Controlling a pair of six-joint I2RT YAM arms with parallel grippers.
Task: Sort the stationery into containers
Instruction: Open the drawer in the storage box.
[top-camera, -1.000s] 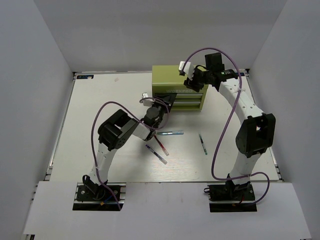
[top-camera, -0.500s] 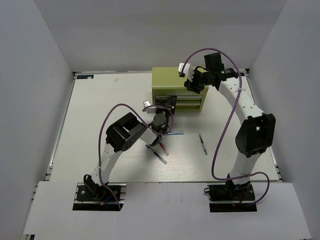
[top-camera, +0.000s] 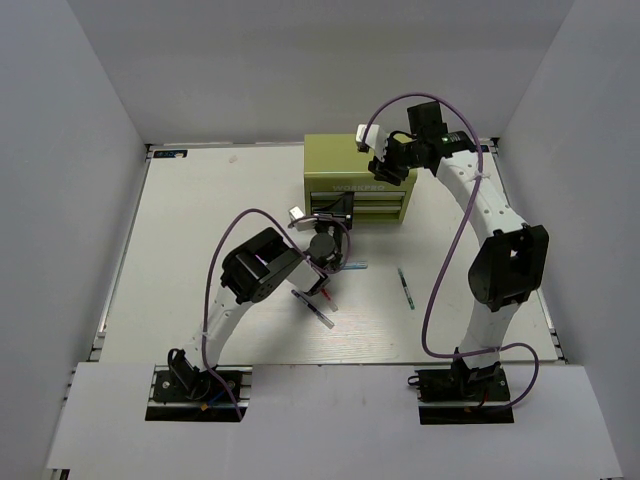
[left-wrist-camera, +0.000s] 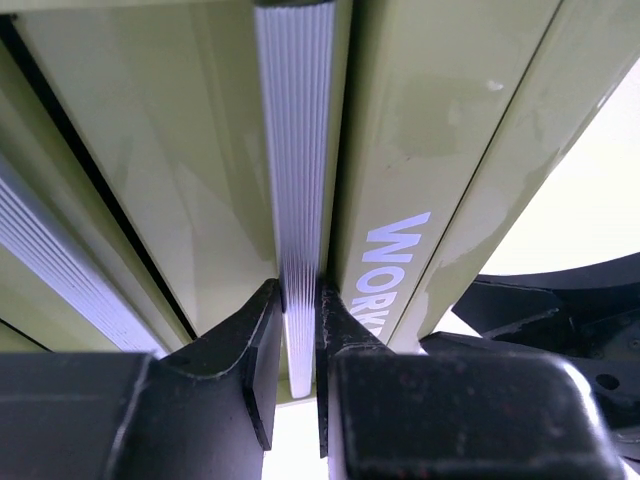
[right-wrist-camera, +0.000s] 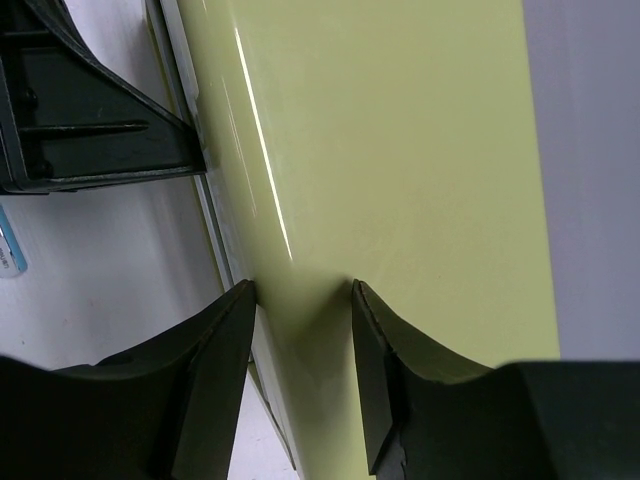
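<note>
The yellow-green chest (top-camera: 345, 160) stands at the back of the table. My left gripper (top-camera: 338, 213) is at its front, shut on a ribbed silver drawer handle (left-wrist-camera: 298, 150), which the left gripper (left-wrist-camera: 299, 330) pinches between both fingers beside the white lettering (left-wrist-camera: 395, 260). My right gripper (top-camera: 385, 172) is over the chest; its open jaws rest their tips on the chest top (right-wrist-camera: 400, 150), the right gripper (right-wrist-camera: 303, 300) holding nothing. On the table lie a pale pen (top-camera: 352, 266), a red pen (top-camera: 325, 298), a dark pen (top-camera: 318, 314) and a teal pen (top-camera: 405, 288).
The left arm's elbow (top-camera: 262, 268) hangs over the table just left of the pens and hides part of them. White walls close in the table on three sides. The table's left half (top-camera: 190, 230) is bare white surface.
My left gripper stayed at the chest front and shut on the drawer handle. The right gripper stayed on the chest top, its jaws slightly narrower.
</note>
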